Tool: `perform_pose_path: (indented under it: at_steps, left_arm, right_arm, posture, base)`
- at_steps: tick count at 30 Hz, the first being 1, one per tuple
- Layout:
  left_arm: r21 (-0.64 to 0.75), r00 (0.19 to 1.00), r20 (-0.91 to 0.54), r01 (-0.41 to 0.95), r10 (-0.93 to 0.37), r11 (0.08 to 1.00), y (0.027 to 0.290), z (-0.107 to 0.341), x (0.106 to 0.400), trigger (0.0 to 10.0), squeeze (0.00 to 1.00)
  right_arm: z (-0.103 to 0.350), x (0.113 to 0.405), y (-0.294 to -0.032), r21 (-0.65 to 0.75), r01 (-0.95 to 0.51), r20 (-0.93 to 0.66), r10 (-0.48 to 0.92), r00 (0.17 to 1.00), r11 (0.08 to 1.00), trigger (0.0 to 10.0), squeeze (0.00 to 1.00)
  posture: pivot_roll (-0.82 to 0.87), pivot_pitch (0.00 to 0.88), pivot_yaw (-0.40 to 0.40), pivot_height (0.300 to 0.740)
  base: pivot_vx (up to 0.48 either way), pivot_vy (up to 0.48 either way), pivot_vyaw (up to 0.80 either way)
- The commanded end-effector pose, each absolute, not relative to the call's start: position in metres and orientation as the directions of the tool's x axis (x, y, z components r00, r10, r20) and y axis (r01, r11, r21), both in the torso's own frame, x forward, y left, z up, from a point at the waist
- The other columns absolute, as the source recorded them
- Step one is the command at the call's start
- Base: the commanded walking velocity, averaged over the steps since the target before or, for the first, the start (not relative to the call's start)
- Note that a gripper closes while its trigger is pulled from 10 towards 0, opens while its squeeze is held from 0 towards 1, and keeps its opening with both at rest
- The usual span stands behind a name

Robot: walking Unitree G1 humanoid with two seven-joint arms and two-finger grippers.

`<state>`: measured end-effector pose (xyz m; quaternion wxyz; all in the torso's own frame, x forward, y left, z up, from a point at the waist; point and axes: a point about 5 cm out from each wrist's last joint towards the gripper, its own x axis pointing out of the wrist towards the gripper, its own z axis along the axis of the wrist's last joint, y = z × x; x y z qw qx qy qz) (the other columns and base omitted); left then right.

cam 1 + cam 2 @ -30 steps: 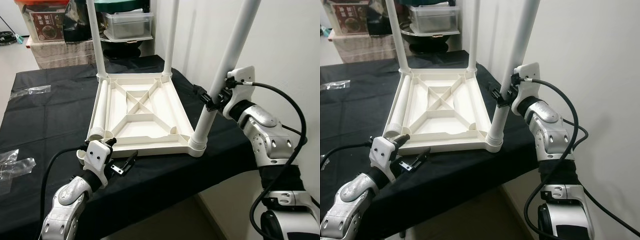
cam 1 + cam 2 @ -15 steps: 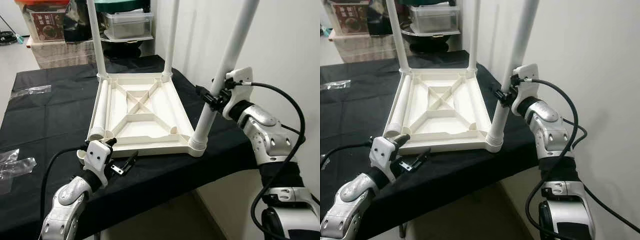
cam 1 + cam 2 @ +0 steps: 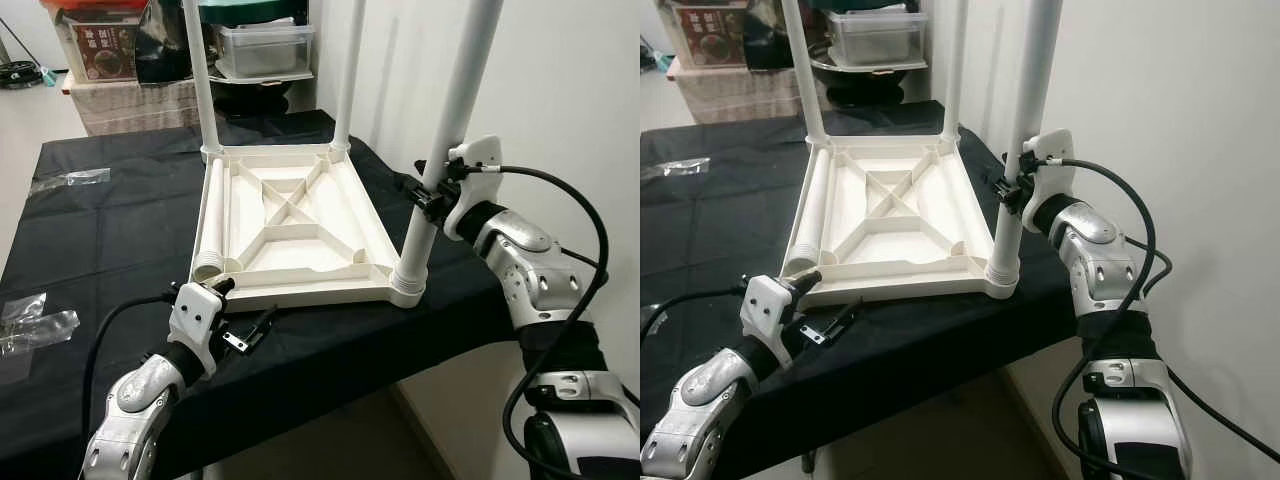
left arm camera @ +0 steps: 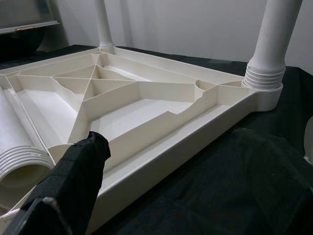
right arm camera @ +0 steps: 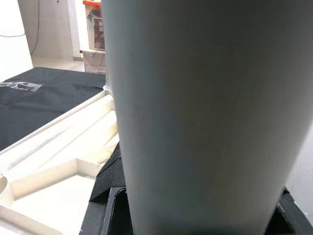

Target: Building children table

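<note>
Upside-down tabletop lies on the black table; my right gripper is clamped around the near-right leg standing in its corner socket; left gripper rests by the near edge, fingers parted, empty. I'd keep that leg vertical while seating it; the fourth leg lies loose inside the frame.

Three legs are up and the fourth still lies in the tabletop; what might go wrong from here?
1. The right tool grips the white plastic leg well above its socket; side force could lever the upturned white tabletop sideways.
2. That corner sits near the black-clothed table's edge, so sliding risks a fall.
3. The loose leg may roll.
</note>
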<state>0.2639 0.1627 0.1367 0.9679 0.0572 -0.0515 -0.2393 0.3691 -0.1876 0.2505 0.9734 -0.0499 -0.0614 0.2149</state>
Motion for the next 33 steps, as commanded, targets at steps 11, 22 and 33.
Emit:
perform_pose_path:
  at_steps: [11,22,33]
  left_arm:
    - [0.129,0.877,0.048,0.469,-0.478,0.874,0.160,0.132,0.262,10.0,0.00]
    - [0.124,0.880,0.047,0.464,-0.472,0.877,0.161,0.131,0.260,10.0,0.00]
    - [0.115,0.883,0.046,0.460,-0.467,0.881,0.158,0.129,0.261,10.0,0.00]
  right_arm:
    - [0.221,0.377,-0.188,0.038,-0.393,-0.039,0.395,0.918,0.919,0.0,0.00]
    - [0.196,0.373,-0.178,0.055,-0.369,-0.116,0.373,0.920,0.928,0.0,0.00]
    - [0.123,0.372,-0.162,0.066,0.195,-0.413,-0.151,0.898,0.979,0.0,0.00]
  posture:
    - [0.03,0.000,-0.076,0.740]
    - [0.03,0.000,-0.081,0.740]
    - [0.02,0.000,-0.087,0.740]
  base:
    - [0.000,0.000,0.00]
    - [0.000,0.000,0.00]
    - [0.000,0.000,0.00]
